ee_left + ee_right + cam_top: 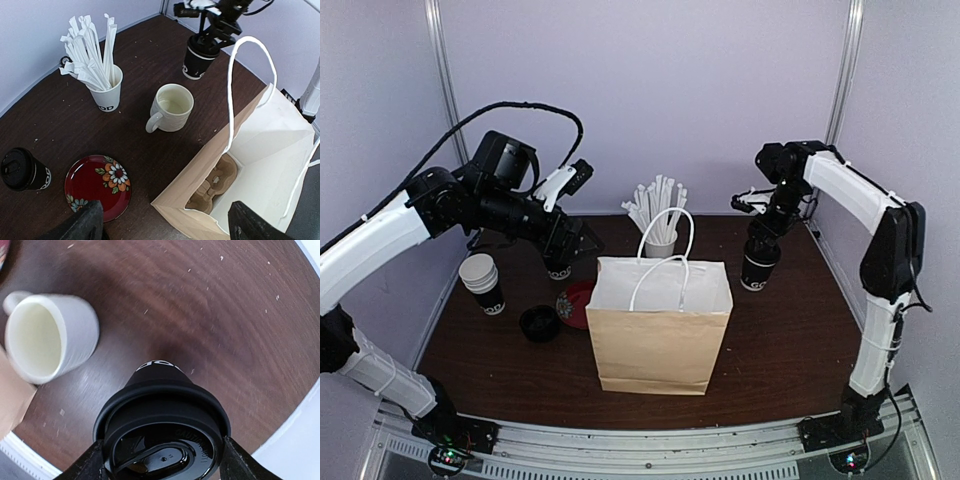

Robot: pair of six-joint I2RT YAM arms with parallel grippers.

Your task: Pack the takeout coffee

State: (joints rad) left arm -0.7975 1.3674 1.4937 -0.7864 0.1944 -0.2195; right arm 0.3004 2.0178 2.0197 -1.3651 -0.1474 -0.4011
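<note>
— Where does the bag (658, 325) stand?
— Centre of the overhead view, on the desk (790, 340), with the cup carrier (215, 185) down inside it.
— And behind it?
— The straw cup (660, 240), upper centre, just past the bag's far rim. In the left wrist view the mug (171, 107) stands right of the straw cup, between it and the far coffee cup (192, 64) at the upper right.
— Left of the bag?
— The plate (98, 186), lower left of that wrist view, with a lidded cup (22, 170) further left. Overhead, a lidless cup (483, 285) stands at middle left, and a loose lid (539, 323) lies between it and the bag.
</note>
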